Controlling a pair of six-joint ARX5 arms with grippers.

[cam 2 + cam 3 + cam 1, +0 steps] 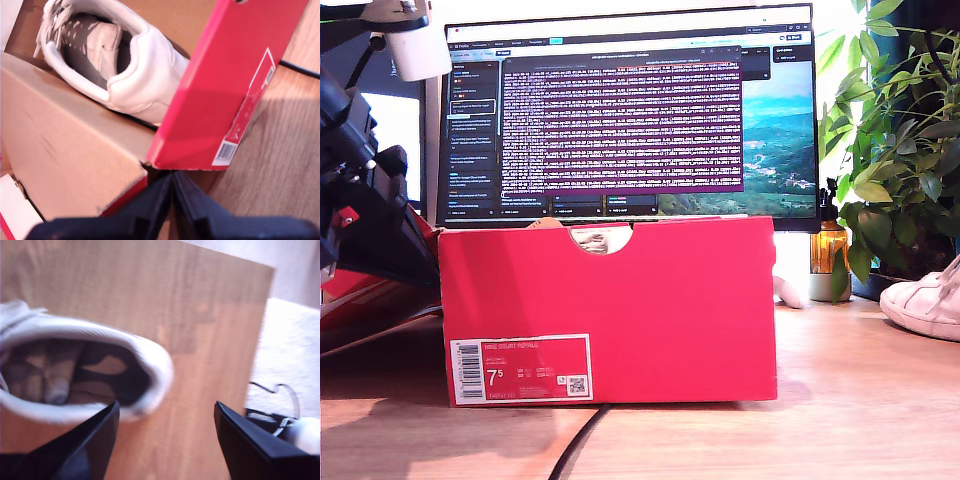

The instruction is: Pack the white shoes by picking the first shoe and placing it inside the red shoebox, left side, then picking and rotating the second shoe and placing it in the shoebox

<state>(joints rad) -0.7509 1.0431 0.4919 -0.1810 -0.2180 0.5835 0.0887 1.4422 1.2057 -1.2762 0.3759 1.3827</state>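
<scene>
One white shoe is lying in the red shoebox; the other is sitting out on the table.

The red shoebox is standing mid-table, its notched top edge facing the exterior camera. The first white shoe is resting inside, heel against the red end wall. My first gripper is hovering outside the box's corner, jaws pressed together and empty. The second white shoe is sitting on open wood at the exterior view's right edge, well apart from the box. My second gripper is hanging over its heel, jaws spread wide, bare table showing between them.
</scene>
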